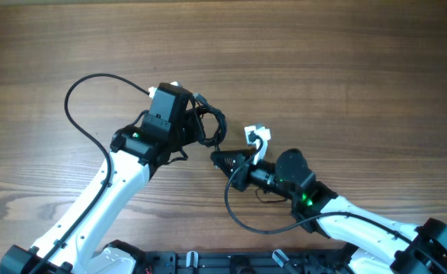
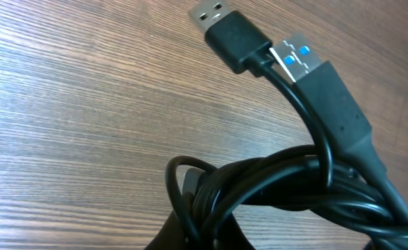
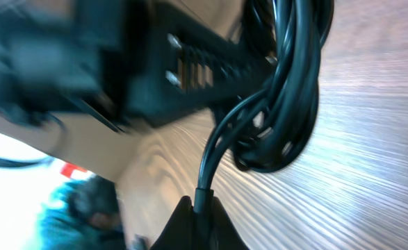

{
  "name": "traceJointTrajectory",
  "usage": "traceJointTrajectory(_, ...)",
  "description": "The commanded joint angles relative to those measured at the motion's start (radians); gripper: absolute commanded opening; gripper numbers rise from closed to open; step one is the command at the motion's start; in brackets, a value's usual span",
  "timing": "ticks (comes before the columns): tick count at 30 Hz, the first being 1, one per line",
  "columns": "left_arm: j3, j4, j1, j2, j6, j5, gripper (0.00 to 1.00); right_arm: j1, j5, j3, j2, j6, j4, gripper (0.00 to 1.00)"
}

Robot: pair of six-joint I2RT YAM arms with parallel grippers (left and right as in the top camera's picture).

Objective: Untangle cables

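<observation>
Black knot of cables [image 1: 212, 125] over wooden desk [image 1: 322, 61], bundle clamped by closed left gripper [image 2: 200, 230], one strand pinched in closed right gripper [image 3: 198, 219]; two USB plugs [image 2: 235, 35] poking out.

You are looking at a robotics lab bench: a white-and-black jointed left arm [image 1: 94, 202] and a white-and-black jointed right arm [image 1: 371, 226] are reaching across a brown wood-grain tabletop [image 1: 322, 61], and a black metal rail [image 1: 223, 263] is running along its near edge.

Tangled cables [image 1: 209, 128] hemmed between left arm [image 1: 124, 171], right arm [image 1: 345, 209]; table [image 1: 322, 53] open on far side.
</observation>
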Motion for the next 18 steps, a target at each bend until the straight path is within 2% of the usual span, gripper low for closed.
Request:
traceJointTrajectory(1,0.012,0.008,-0.017,0.001,-0.014,-0.097,0.04,-0.02,-0.092,0.011,0.005,0.157,0.109,0.04)
traceJointTrajectory(7,0.012,0.01,-0.101,0.001,-0.015,-0.097,0.04,-0.055,0.16,0.011,0.006,0.304,0.099,0.05)
traceJointTrajectory(13,0.012,0.008,-0.176,0.001,-0.014,-0.097,0.04,-0.055,0.315,0.011,0.006,0.307,0.066,0.04)
traceJointTrajectory(18,0.012,0.009,-0.205,0.001,-0.014,-0.07,0.04,-0.055,0.438,0.011,0.007,0.361,-0.041,0.05)
